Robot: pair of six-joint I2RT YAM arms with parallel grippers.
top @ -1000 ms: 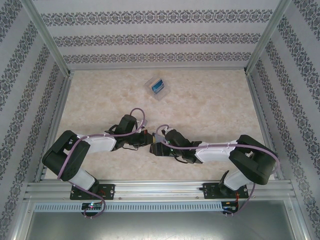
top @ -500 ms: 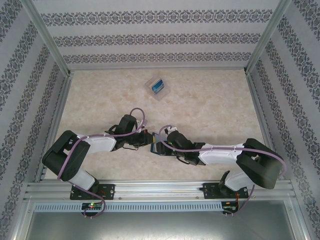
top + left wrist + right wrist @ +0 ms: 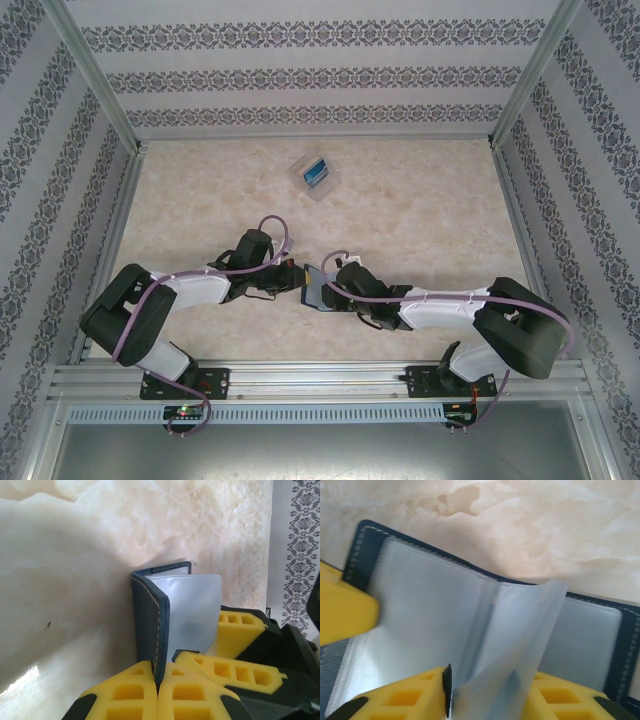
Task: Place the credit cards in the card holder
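Card holder (image 3: 316, 290): navy, open, clear sleeves showing, near the front of the counter (image 3: 420, 200) between both arms. Left gripper (image 3: 157, 677): jaws clenched on its stitched cover edge. Right gripper (image 3: 490, 690): jaws apart, one on either side of a raised clear sleeve (image 3: 520, 630). Blue credit card (image 3: 315, 171): inside a clear case (image 3: 300, 174), well apart, farther back.

navy card holder (image 3: 316, 290) open (clear sleeves fanned); blue credit card (image 3: 316, 172) well apart
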